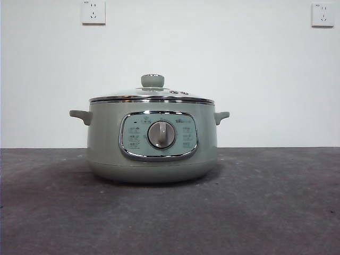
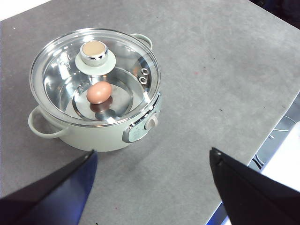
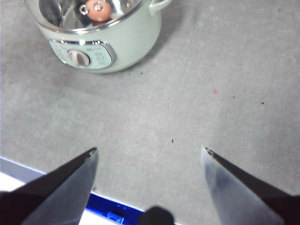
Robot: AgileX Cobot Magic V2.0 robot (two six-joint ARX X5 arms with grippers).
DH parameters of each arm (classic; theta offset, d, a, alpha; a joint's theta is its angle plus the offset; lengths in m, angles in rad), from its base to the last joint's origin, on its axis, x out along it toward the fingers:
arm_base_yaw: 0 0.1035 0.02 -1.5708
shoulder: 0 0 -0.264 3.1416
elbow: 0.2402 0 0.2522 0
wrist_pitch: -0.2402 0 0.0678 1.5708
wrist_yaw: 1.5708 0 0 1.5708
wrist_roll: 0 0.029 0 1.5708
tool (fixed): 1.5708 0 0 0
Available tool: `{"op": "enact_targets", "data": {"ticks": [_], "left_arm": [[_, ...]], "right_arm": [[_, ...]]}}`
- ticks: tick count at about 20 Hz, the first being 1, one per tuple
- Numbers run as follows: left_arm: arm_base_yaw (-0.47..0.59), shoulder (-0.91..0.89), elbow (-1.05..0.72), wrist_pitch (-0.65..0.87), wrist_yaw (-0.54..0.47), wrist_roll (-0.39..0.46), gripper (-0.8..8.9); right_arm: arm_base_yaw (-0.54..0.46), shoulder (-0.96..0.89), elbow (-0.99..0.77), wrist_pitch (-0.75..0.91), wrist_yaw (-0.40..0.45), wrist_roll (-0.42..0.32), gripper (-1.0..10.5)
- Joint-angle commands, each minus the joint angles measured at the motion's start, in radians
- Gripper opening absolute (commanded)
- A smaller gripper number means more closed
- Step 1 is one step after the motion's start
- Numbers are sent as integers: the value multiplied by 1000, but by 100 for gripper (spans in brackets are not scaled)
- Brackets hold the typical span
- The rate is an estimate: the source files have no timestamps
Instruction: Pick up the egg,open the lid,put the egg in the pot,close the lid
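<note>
**Egg inside the covered pot**

Front view: the pot [image 1: 153,139] sits mid-frame on the grey table [image 1: 276,212], the lid [image 1: 152,94] seated flat.

Left wrist view: the egg [image 2: 99,92] lies on the pot's steel floor (seen through glass); left gripper [image 2: 152,161] jaws spread, empty.

Right wrist view: right gripper [image 3: 149,152] jaws spread, empty, apart from the pot.

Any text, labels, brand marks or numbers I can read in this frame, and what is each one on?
No text can be read in any view.
Control panel on the pot: small icons and a tiny mark beside the dial, all too small and blurred to read.
Wall sockets: only slot holes, no lettering.
Lid, egg, left hand and right hand: no markings visible.
</note>
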Motion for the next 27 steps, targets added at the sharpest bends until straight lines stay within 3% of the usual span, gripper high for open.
{"op": "enact_targets", "data": {"ticks": [1,3,4,27], "left_arm": [[1,-1,-5,2,3,-6,352],[1,-1,-5,2,3,-7,52],[1,-1,-5,2,3,-6,-9],[1,3,-5,28,-4,15,-4]], "right_arm": [[2,-1,-8,-8,1,8,301],[2,-1,-8,-16,2,7,24],[2,-1,-8,-16,2,6,-15],[2,0,-8,-19,9,29,1]]}}
